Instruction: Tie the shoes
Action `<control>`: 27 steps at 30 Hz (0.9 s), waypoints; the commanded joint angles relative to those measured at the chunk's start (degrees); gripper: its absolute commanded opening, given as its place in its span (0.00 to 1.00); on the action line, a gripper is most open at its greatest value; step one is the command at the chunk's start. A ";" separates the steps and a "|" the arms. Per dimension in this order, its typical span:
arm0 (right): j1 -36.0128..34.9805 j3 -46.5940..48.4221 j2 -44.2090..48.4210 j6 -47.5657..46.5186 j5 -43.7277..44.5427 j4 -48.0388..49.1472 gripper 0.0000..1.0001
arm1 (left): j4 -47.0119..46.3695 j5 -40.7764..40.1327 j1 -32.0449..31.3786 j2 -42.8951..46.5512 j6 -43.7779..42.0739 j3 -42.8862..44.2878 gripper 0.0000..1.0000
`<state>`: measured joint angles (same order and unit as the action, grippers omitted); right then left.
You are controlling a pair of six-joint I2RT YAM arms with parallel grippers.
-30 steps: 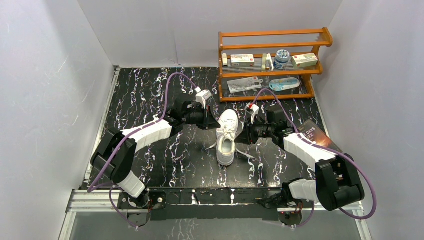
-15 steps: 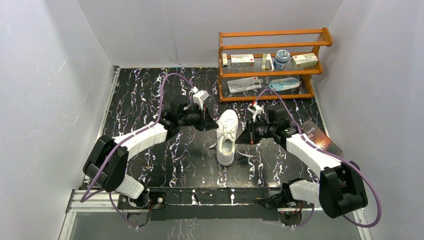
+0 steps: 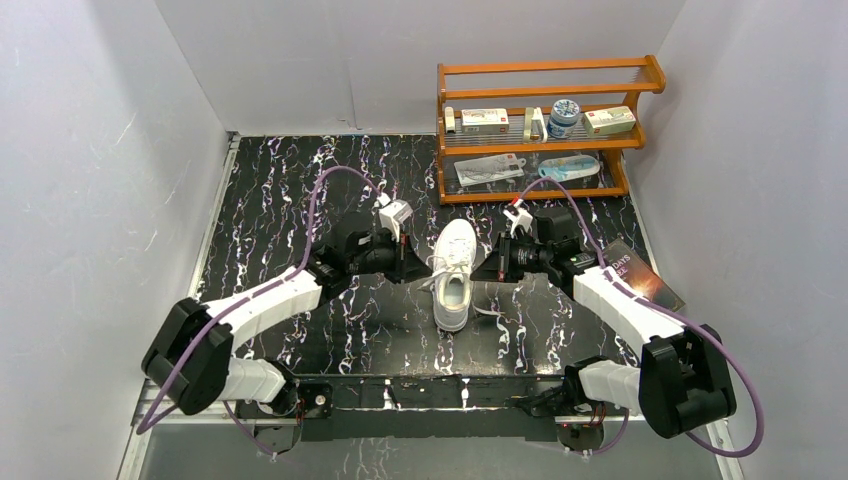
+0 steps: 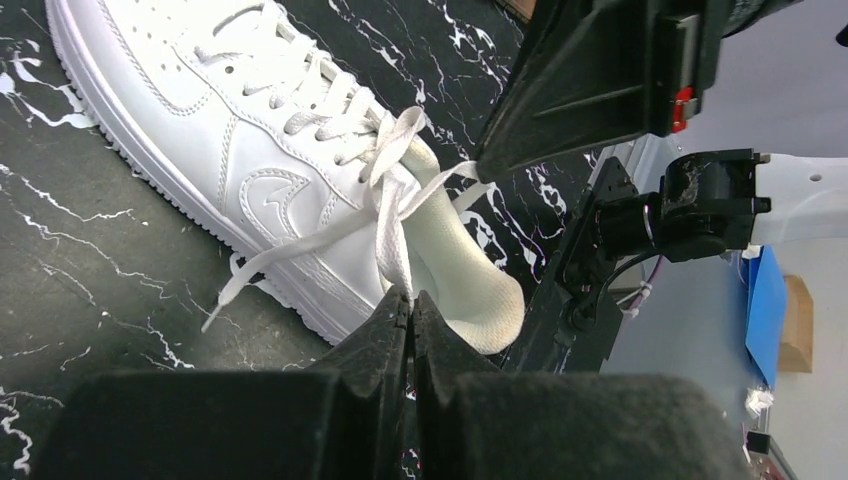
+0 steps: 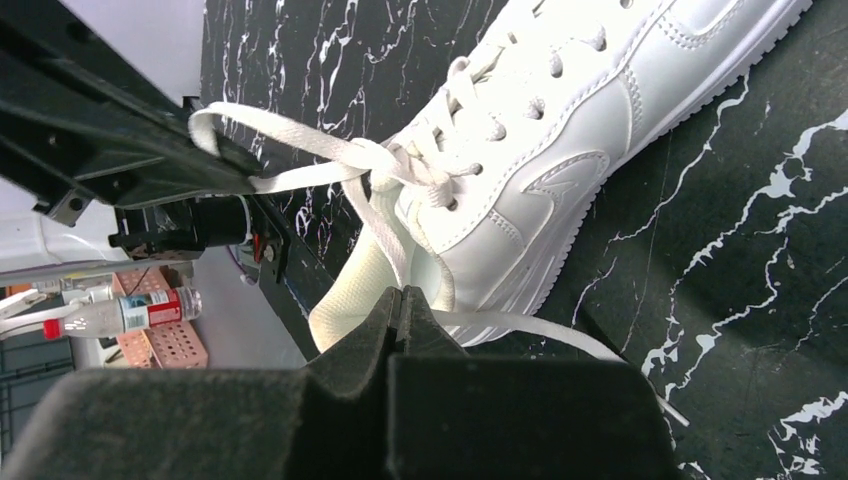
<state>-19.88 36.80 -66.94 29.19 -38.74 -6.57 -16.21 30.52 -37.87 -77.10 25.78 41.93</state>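
Looks like the knot-tightening step: the white sneaker (image 3: 452, 275) lies on the marbled table (image 3: 300, 200), left gripper (image 4: 410, 300) and right gripper (image 5: 400, 296) flanking it, each clamped shut on a lace (image 4: 395, 250), so next they'd need an even outward pull.

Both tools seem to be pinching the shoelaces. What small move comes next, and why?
Probably draw the left tool and right tool apart, away from the sneaker: each is shut on the laces, and the knot between them looks loose.

The left hand (image 3: 417, 268) and right hand (image 3: 482, 272) point toward each other, both clamped closed.
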 commanded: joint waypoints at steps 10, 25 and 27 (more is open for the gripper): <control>0.10 3.08 0.48 -2.50 -0.37 -1.32 0.00 | 1.23 -1.51 -0.76 9.36 2.27 -6.76 0.09; 0.10 4.50 -1.52 -5.58 -6.89 -3.59 0.00 | 15.23 -4.73 -0.52 10.40 -10.19 8.65 0.56; 0.10 4.88 -1.60 -5.79 -6.98 -4.13 0.00 | 13.82 -1.45 -0.54 4.57 -12.15 11.51 0.54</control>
<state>-19.88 38.30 -68.34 24.77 -43.77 -10.46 -2.31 23.70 -38.44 -64.05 19.53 47.66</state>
